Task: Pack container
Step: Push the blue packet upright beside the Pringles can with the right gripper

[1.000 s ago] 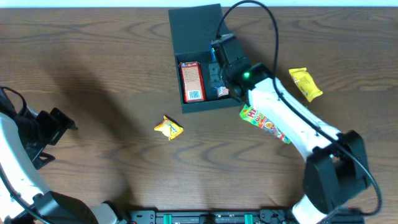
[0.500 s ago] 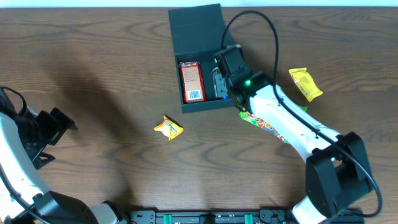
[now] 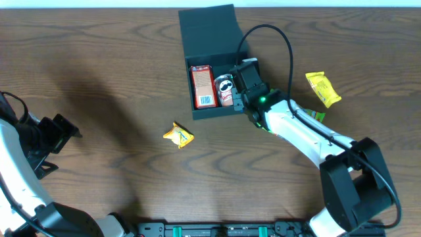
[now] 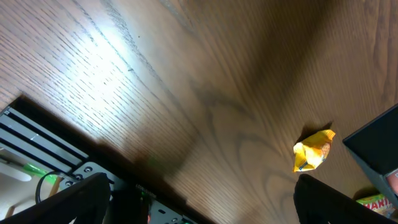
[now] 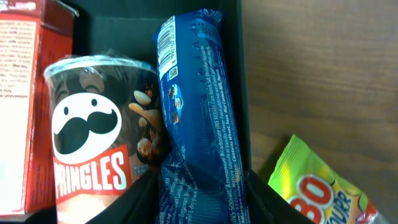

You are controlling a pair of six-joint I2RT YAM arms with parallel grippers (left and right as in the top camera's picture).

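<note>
Container: your dark box [image 3: 208,29] sits at the far middle of the table [image 3: 99,79], with its flap lid open toward the back.
Inside: a red-and-white carton [image 3: 202,85] on the left, a Pringles can [image 3: 224,89] right beside it, and a blue packet [image 5: 193,124] along the right wall.
Right fingers [image 5: 140,205]: down in the box, clamped on one end of that blue packet.
Left fingers [image 4: 87,199]: spread wide with nothing between them, over by the table's left edge.
Loose stuff: a crumpled yellow packet [image 3: 179,135] in front of the box, another yellow packet [image 3: 322,89] well off to the right, and a green-yellow bag [image 5: 323,193] just outside the box's right wall.
</note>
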